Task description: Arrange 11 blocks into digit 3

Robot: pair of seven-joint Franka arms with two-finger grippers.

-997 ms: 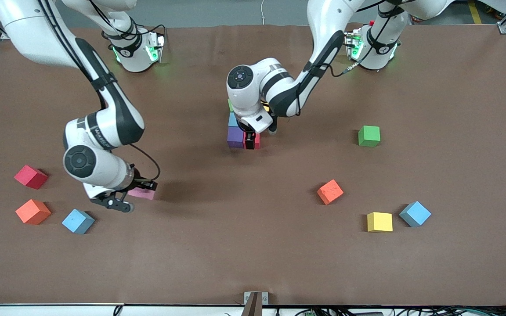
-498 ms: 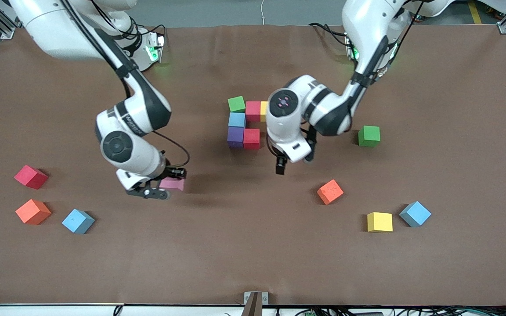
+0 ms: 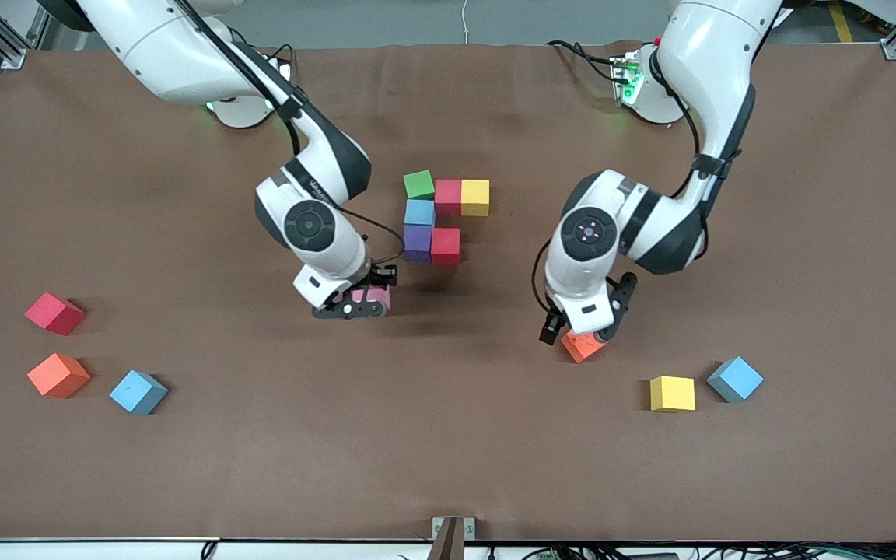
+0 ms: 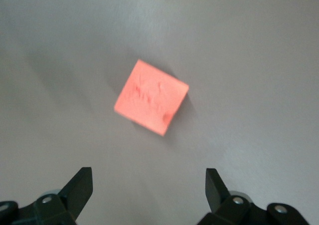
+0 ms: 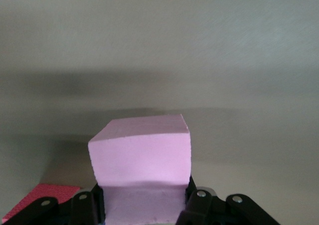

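Near the table's (image 3: 106, 482) middle, the right gripper (image 3: 362, 299) clamps a pink block (image 3: 374, 296) beside the purple cube (image 3: 417, 242); the left gripper (image 3: 580, 330) hangs wide open over an orange block (image 3: 584, 347).

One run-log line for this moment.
right gripper: shut on pink block | left gripper: open over orange block | figure: six blocks

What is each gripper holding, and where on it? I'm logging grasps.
The right gripper clamps the pink block by opposite side faces. The left gripper, jaws open, holds nothing.
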